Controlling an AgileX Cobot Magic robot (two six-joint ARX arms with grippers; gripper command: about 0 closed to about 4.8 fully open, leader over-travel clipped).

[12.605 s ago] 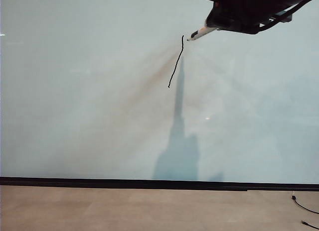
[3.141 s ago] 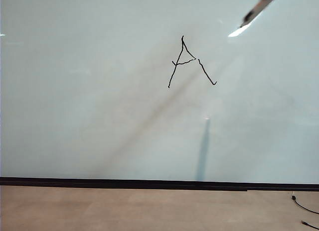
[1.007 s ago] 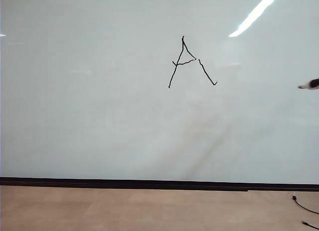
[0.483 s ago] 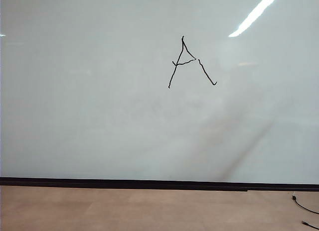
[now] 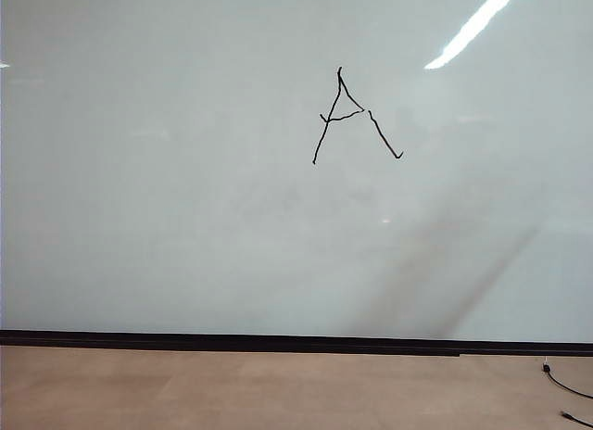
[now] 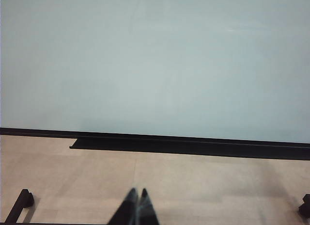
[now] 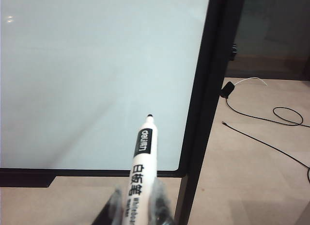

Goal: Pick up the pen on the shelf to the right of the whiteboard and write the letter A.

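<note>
The whiteboard (image 5: 185, 217) fills the exterior view, with a thin black letter A (image 5: 350, 115) drawn on its upper middle. Neither arm shows in that view. In the right wrist view my right gripper (image 7: 138, 198) is shut on the pen (image 7: 140, 157), a white marker with black lettering whose black tip points at the whiteboard (image 7: 97, 65) near its right frame post. The left wrist view shows my left gripper (image 6: 137, 192) shut and holding nothing, low above the floor before the whiteboard (image 6: 155, 60). The shelf is a black ledge (image 6: 189, 146) under the board.
A black strip (image 5: 278, 341) runs along the board's bottom edge above the tan floor (image 5: 278, 388). The black frame post (image 7: 203, 89) stands close beside the pen. Black cables (image 7: 264, 123) lie on the floor right of the board. A black stand foot (image 6: 19, 203) sits on the floor.
The pen tip seen at the right edge of the exterior view earlier has left that view. A faint shadow has slid rightward on the lower right of the board. The letter A is unchanged.
</note>
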